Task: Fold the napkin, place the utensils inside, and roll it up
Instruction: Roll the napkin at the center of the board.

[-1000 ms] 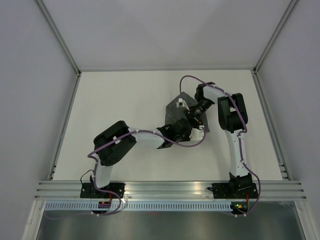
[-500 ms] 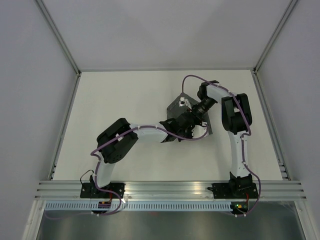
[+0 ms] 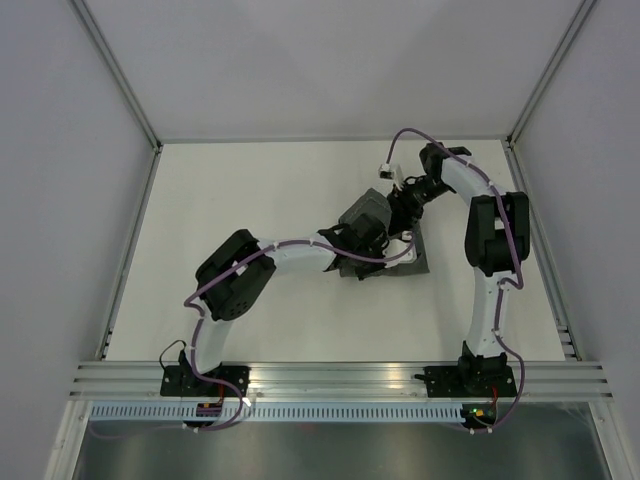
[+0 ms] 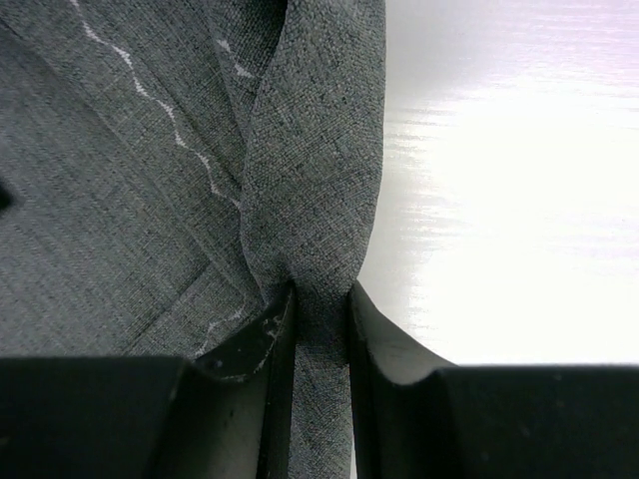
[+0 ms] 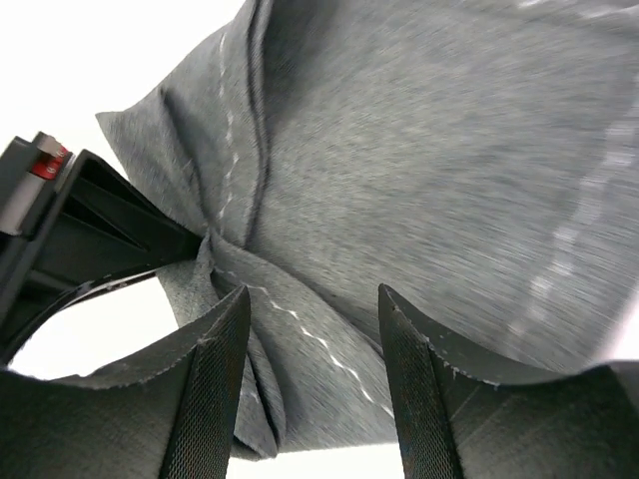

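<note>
The dark grey napkin (image 3: 416,262) lies bunched right of the table's middle, one part lifted. My left gripper (image 3: 370,238) is shut on a pinched fold of it; in the left wrist view the cloth (image 4: 120,200) runs up from between the shut jaws of this gripper (image 4: 319,309). My right gripper (image 3: 403,203) hovers just beyond, open and empty. In the right wrist view its gripper (image 5: 312,299) stands wide apart over the napkin (image 5: 449,150), with the left gripper (image 5: 70,230) at the left. No utensils show in any view.
The white table (image 3: 250,200) is walled by grey panels on the left, back and right, with a metal rail (image 3: 340,378) along the near edge. Purple cables loop over both arms.
My right gripper has drawn back toward the far right. My left gripper has barely moved, keeping hold of the pinched napkin fold.
</note>
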You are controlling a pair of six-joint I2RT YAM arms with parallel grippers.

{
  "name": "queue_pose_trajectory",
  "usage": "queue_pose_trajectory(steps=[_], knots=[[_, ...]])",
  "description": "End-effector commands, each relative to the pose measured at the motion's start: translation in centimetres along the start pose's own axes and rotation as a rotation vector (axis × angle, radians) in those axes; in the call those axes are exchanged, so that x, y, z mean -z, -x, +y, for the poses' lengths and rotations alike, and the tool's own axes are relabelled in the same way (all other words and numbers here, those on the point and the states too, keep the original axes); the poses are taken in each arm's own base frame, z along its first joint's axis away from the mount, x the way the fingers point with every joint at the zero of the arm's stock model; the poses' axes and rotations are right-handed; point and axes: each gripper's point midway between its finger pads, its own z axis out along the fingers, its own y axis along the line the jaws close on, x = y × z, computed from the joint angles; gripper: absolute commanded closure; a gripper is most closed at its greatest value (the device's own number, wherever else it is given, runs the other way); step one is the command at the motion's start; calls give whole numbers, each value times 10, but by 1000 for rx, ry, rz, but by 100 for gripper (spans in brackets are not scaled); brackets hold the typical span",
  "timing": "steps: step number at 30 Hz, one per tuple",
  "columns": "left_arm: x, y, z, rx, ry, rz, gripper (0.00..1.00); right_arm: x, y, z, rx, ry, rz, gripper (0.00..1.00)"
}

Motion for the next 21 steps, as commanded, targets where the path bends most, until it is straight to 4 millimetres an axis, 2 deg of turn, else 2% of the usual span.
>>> queue_pose_trajectory(steps=[1, 3, 4, 6, 7, 8, 9, 10, 11, 13, 14, 16, 17, 19, 21], knots=[[-5, -47, -57, 209, -267, 149, 98, 38, 36, 0, 44, -95, -145, 40], [-2, -50, -56, 275, -311, 175, 98, 46, 40, -1, 48, -114, -198, 40], [-2, -49, -56, 299, -335, 171, 98, 59, 45, 1, 63, -145, -229, 40], [0, -53, -53, 367, -371, 192, 98, 64, 43, 1, 74, -173, -274, 40], [2, -51, -55, 403, -398, 187, 98, 78, 46, 7, 103, -206, -300, 40], [-1, -50, -49, 427, -403, 188, 98, 76, 39, 8, 116, -219, -308, 40], [3, -53, -52, 460, -427, 212, 98, 77, 37, 12, 144, -227, -315, 40], [4, -51, -55, 490, -456, 207, 98, 87, 41, 22, 179, -255, -338, 40], [3, -50, -54, 507, -466, 207, 98, 88, 27, 18, 170, -280, -349, 39], [4, -52, -56, 554, -512, 215, 98, 98, 22, 28, 235, -321, -360, 39], [4, -51, -52, 565, -510, 213, 98, 92, 11, 32, 238, -319, -352, 39], [3, -55, -57, 602, -550, 231, 98, 95, 6, 44, 320, -338, -349, 39], [3, -55, -56, 620, -557, 231, 98, 87, -6, 53, 325, -314, -335, 38], [3, -52, -54, 656, -588, 224, 98, 87, -10, 65, 393, -316, -332, 38], [4, -52, -50, 688, -599, 225, 98, 75, -24, 72, 405, -305, -306, 37]])
